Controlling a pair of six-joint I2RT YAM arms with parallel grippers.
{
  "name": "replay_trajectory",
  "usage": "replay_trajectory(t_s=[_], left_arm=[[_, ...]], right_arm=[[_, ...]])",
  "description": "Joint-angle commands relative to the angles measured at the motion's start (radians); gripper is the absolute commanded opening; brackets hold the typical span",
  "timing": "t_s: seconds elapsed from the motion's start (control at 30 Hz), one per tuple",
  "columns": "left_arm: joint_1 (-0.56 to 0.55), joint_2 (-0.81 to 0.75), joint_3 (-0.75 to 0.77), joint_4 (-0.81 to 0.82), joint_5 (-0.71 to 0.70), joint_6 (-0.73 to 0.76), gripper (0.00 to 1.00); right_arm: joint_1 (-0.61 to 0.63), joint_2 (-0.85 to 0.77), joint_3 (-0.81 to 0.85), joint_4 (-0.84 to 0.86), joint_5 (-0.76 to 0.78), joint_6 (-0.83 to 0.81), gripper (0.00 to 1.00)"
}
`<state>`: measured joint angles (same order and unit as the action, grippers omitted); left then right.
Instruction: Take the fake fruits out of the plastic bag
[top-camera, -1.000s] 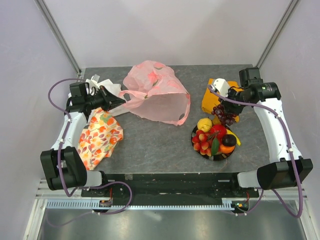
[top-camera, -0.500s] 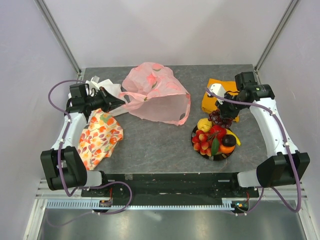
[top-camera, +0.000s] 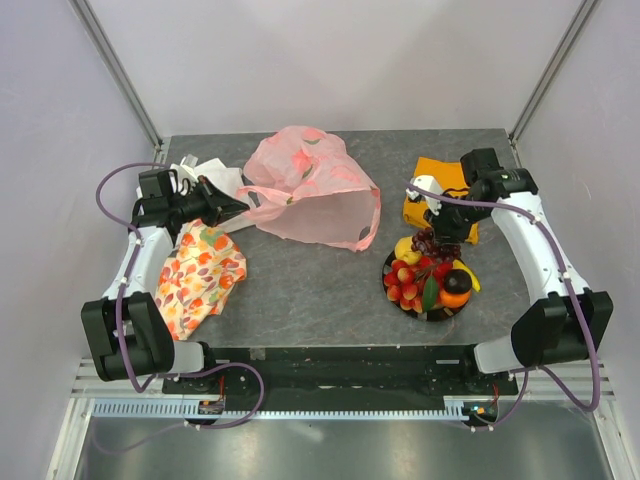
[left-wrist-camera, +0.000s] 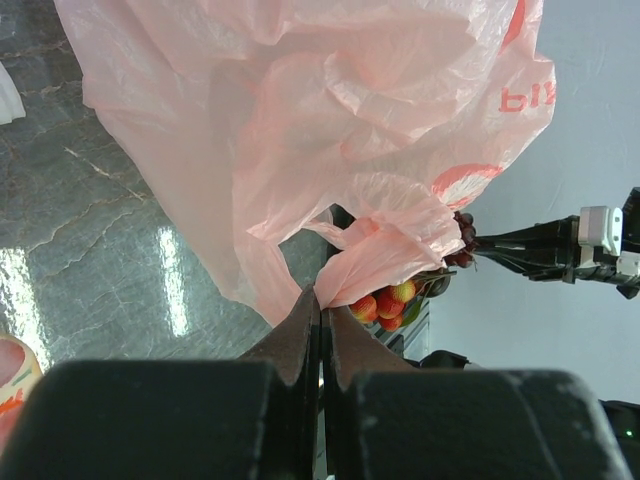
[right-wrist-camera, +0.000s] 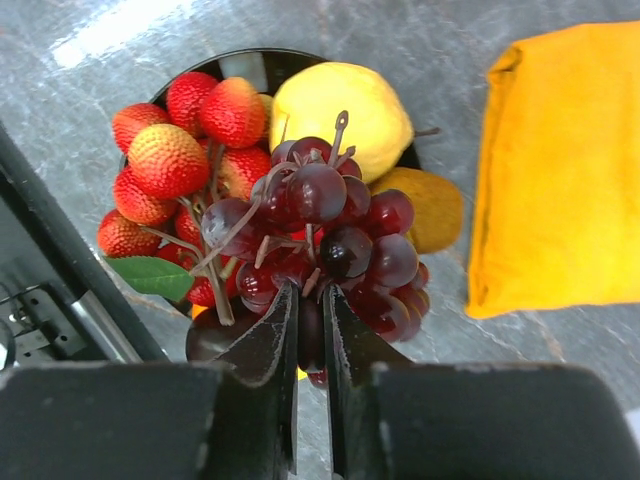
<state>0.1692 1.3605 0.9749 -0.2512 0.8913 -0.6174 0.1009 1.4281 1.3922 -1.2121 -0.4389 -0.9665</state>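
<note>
Grapes, the dark purple grape bunch (right-wrist-camera: 320, 230), are hanging from the right gripper (right-wrist-camera: 308, 300), whose jaws are nearly shut but opening on the bunch, just above the black dish (right-wrist-camera: 250, 62) that is already holding the yellow apple (right-wrist-camera: 340, 110), the red berry cluster (right-wrist-camera: 170, 160), the brown oval (right-wrist-camera: 435, 205) and the orange (top-camera: 456, 297). I am judging this as the setting-down step, so the next move is calling for a short lowering and a further opening of the jaws. The plastic bag (top-camera: 310, 185) is lying well apart at the back of the table (top-camera: 300, 290), the left gripper (left-wrist-camera: 322, 300) is pinching a fold of it with jaws almost closed, and in the top view no fruit is showing inside it.
</note>
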Motion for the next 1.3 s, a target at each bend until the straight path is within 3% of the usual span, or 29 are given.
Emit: replay_trajectory(t_s=[0.0,0.37,0.43,0.67,0.7,0.77,0.83,0.87,1.03,1.07,1.1,1.13,1.2,1.23,1.27], left_arm=[[0.009,-0.024,0.002,0.024,0.000,-0.005,0.02],[0.009,-0.003,0.013,0.033,0.003,-0.013,0.02],[0.010,0.005,0.013,0.040,0.005,-0.018,0.02],[0.010,0.031,0.039,0.041,0.012,-0.027,0.02],[0.009,0.032,0.042,0.043,0.012,-0.027,0.02],[0.009,0.041,0.054,0.043,0.017,-0.031,0.02],[0.009,0.049,0.070,0.044,0.021,-0.038,0.01],[0.009,0.052,0.074,0.046,0.023,-0.042,0.02],[0.007,0.083,0.114,0.061,0.034,-0.071,0.02],[0.006,0.086,0.122,0.066,0.037,-0.077,0.06],[0.007,0.091,0.130,0.064,0.040,-0.081,0.18],[0.007,0.088,0.146,0.064,0.038,-0.082,0.41],[0.007,0.077,0.160,0.066,0.043,-0.074,0.54],[0.007,0.057,0.177,0.061,0.044,-0.067,0.74],[0.009,0.046,0.188,0.055,0.046,-0.055,0.81]], right_arm=[[0.023,0.018,-0.013,-0.020,-0.055,-0.028,0.20],[0.033,0.019,0.005,-0.021,-0.029,-0.018,0.49],[0.033,0.018,0.022,-0.023,-0.026,0.000,0.64],[0.031,0.011,0.100,-0.015,-0.008,0.054,0.70],[0.030,0.011,0.119,-0.012,0.000,0.063,0.74],[0.014,0.008,0.183,0.002,0.012,0.100,0.76],[-0.010,0.008,0.237,0.047,0.022,0.144,0.87],[-0.023,0.005,0.249,0.074,0.037,0.222,0.98],[-0.098,-0.020,0.225,0.328,0.104,0.503,0.98],[-0.096,-0.026,0.212,0.368,0.135,0.544,0.98],[-0.098,-0.026,0.187,0.405,0.228,0.642,0.98],[-0.098,-0.021,0.182,0.454,0.277,0.685,0.98],[-0.096,-0.011,0.179,0.468,0.378,0.779,0.98],[-0.098,-0.002,0.177,0.467,0.403,0.801,0.98],[-0.098,0.000,0.176,0.471,0.426,0.824,0.98]])
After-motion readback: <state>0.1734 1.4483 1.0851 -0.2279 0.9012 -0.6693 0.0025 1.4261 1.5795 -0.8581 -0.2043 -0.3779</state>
